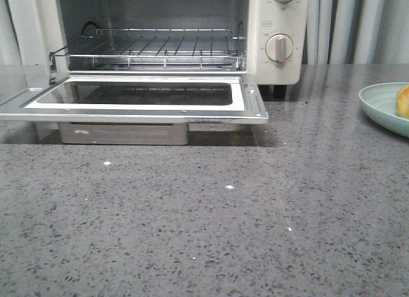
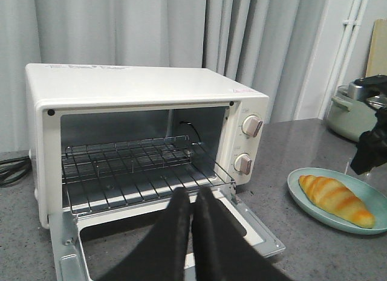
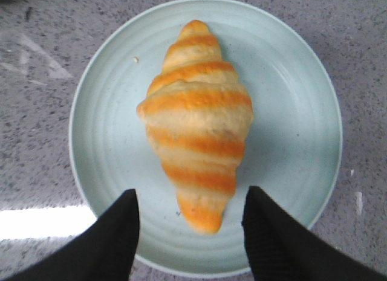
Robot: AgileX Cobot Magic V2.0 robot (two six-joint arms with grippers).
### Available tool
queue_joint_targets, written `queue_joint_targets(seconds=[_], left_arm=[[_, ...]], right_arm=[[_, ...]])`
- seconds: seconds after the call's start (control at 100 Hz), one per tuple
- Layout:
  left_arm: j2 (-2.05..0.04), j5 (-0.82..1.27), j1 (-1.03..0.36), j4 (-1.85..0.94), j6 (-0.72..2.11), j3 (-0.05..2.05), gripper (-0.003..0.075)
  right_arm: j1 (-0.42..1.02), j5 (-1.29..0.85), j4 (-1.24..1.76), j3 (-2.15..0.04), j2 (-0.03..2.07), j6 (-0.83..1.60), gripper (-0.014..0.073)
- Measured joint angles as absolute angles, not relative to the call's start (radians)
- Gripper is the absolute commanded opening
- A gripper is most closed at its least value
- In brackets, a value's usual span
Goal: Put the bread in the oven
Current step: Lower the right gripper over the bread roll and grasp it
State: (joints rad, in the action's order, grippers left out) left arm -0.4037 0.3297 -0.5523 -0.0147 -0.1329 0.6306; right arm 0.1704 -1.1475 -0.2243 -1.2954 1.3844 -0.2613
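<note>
The bread (image 3: pixel 196 124), a golden roll with pale and orange stripes, lies on a pale green plate (image 3: pixel 290 112). It also shows in the left wrist view (image 2: pixel 335 197), and at the right edge of the front view (image 1: pixel 402 100). My right gripper (image 3: pixel 192 199) is open above the plate, its fingers either side of the roll's tapered end, not touching it. The cream oven (image 2: pixel 145 87) stands with its door (image 1: pixel 137 99) dropped open and wire rack (image 1: pixel 153 48) bare. My left gripper (image 2: pixel 192 196) is shut and empty, held back in front of the oven.
The oven has two round knobs (image 1: pixel 279 46) on its right. The plate (image 1: pixel 383 105) sits at the right of the grey speckled counter (image 1: pixel 204 220). A green pot (image 2: pixel 354 109) stands behind the plate, curtains behind the oven.
</note>
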Motion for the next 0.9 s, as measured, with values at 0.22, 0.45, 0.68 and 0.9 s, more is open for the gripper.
queue_joint_targets(seconds=[0.22,0.45,0.68,0.9], left_arm=[[-0.404,0.331,-0.552,-0.015,-0.133,0.631,-0.0022],[-0.404,0.331,-0.552,-0.015,-0.133,0.631,-0.0022],[-0.404,0.331,-0.552,-0.015,-0.133,0.631,-0.0022],[-0.404,0.331,-0.552,-0.015,-0.133,0.631,-0.0022]], right_arm=[[0.170,-1.132,-0.244,-1.301,1.498,-0.261,0.0349],[0.170,-1.097,-0.276,-1.301,1.562,-0.259,0.0347],[0.170,-1.083,-0.300,-1.303,1.601,-0.257,0.0339],[0.161,-1.079,-0.304,-1.303,1.620,-0.257,0.0283]])
